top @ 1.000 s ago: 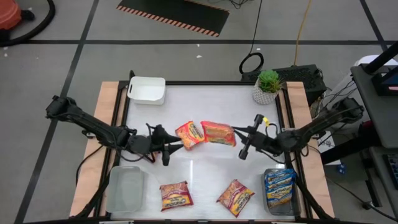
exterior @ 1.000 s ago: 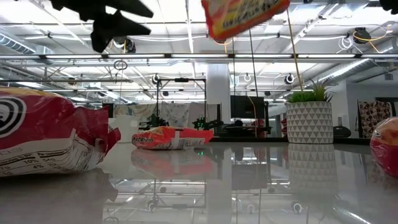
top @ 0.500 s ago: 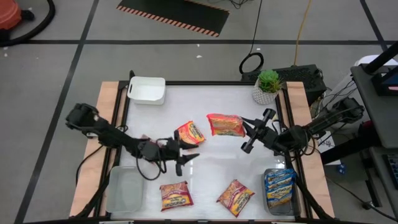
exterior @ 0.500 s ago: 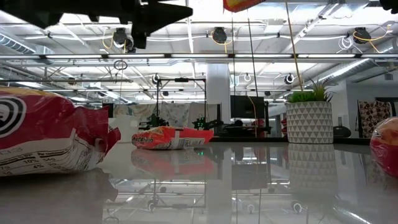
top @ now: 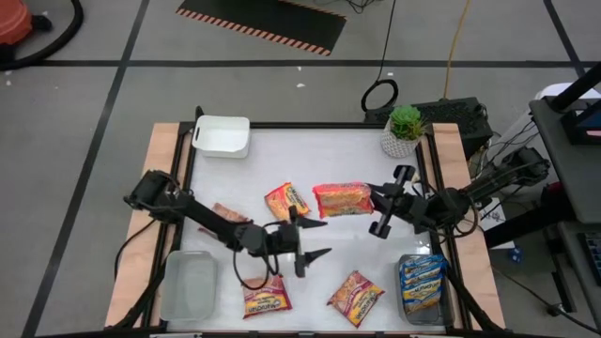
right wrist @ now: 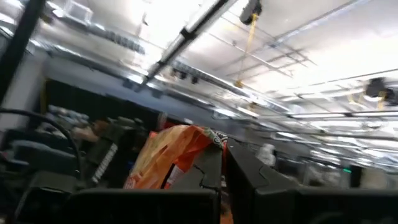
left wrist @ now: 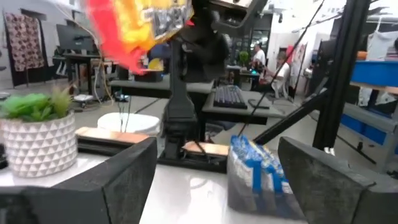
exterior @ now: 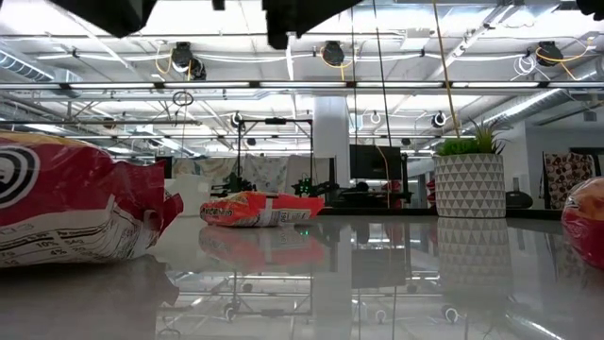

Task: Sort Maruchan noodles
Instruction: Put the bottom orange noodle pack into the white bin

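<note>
At the table's near edge, two orange-red packets (top: 266, 296) (top: 355, 296) lie flat, between a clear bin (top: 191, 289) on the left and a second bin (top: 422, 283) on the right holding blue packets. Just beyond, the left gripper (top: 316, 238) hovers mid-table with fingers spread wide and nothing between them. Another orange-red packet (top: 286, 201) lies beside it. The right gripper (top: 373, 200) is pinched on the edge of a held packet (top: 342, 199), lifted off the table; low view no longer shows it. Step in hand, as judged: passing one orange-red packet to the left gripper. Next move calls for moving the left gripper to the held packet to take it. Far corners: white bin (top: 222, 135), potted plant (top: 404, 130). Packet print is yellow; brand lettering reads Maruchan.
</note>
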You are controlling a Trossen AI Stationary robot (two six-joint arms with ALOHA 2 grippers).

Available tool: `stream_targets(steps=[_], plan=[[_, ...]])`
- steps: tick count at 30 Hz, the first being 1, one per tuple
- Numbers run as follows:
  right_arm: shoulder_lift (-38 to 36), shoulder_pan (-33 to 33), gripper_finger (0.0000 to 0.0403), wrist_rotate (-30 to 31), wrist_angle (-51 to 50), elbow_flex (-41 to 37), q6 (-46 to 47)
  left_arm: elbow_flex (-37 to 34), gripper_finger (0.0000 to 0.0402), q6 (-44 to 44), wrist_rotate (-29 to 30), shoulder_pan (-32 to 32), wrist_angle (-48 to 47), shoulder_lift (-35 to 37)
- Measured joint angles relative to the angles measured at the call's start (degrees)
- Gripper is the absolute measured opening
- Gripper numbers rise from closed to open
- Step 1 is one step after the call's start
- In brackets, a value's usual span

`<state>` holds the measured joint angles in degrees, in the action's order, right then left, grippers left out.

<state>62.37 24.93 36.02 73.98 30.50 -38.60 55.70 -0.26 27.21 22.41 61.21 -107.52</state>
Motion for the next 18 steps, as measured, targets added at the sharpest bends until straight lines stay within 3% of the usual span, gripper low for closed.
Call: stream_targets(steps=[7, 12, 18], plan=[[0.02, 0.00, 0.0000, -5.95, 1.24, 0.00, 5.39, 4.14, 0.0342, 1.26, -0.03, -0.34, 0.02, -0.93], [0.77, 0.00, 0.0000, -6.26, 1.46, 0.00, 6.90, 5.10, 0.0342, 4.37, 0.30, -1.35, 0.48, -0.97], [1.99, -0.07, 0.0000, -5.87, 2.05, 0.00, 6.05, 5.10, 0.0342, 8.20, 0.49, -2.97, 9.94, -0.87]])
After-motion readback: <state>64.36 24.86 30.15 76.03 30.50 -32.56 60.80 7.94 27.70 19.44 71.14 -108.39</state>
